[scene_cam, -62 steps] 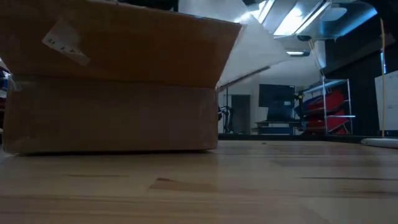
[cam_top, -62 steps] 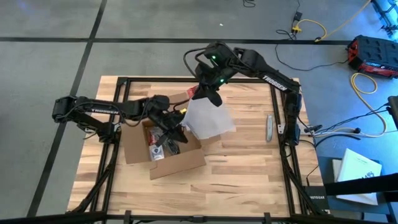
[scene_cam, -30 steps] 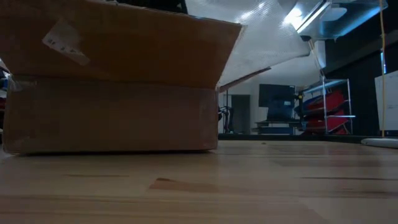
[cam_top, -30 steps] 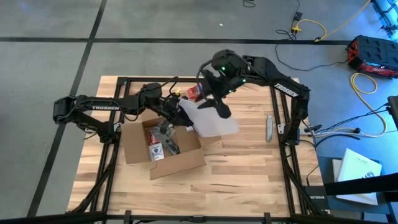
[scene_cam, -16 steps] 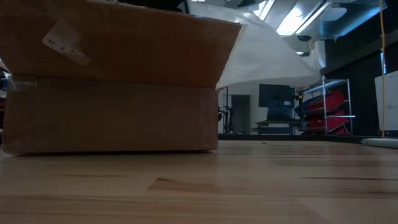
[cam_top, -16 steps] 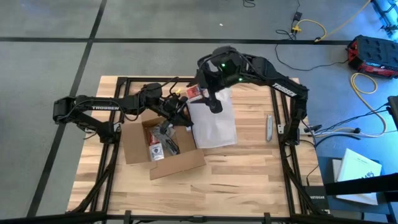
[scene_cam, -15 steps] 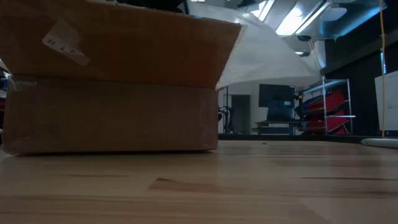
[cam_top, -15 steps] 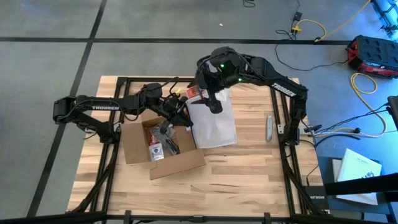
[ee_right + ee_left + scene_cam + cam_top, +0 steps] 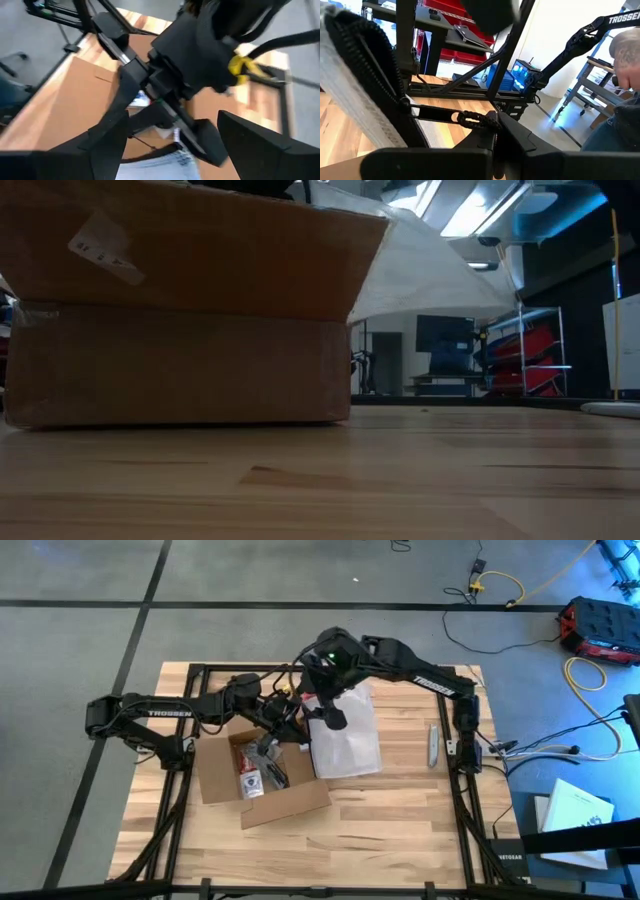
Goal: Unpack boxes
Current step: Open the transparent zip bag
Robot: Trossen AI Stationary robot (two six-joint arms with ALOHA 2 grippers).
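The brown cardboard box [image 9: 262, 780] stands open on the table's left half, with several small packets inside; it fills the left of the low view [image 9: 180, 310]. The clear silvery plastic bag [image 9: 350, 745] hangs in the air just right of the box, its left end raised [image 9: 420, 260]. My left gripper [image 9: 289, 722] is shut at that raised end, above the box's far right corner. My right gripper [image 9: 334, 718] hangs open above the bag's far part, slanting down, with nothing between its fingers [image 9: 175, 145]. My left gripper comes in level from the table's left and is shut at the bag's left end, where a black zip edge [image 9: 375, 55] and ribbed pale film [image 9: 350, 95] run down to the fingers. The fingers hide the place of contact. The rest of the bag slopes down but hangs clear of the table.
A grey utility knife [image 9: 433, 745] lies near the table's right edge. The black frame rails [image 9: 460, 740] run around the table. A person shows beyond the table in the left wrist view [image 9: 625, 55]. Bare wood lies in front of the box and the bag.
My right gripper has opened and let go of the bag, then gone down and toward the table's left edge, nearer my left gripper. The bag's right part, held up a second ago, has sagged but still hangs above the table; its left end stays raised.
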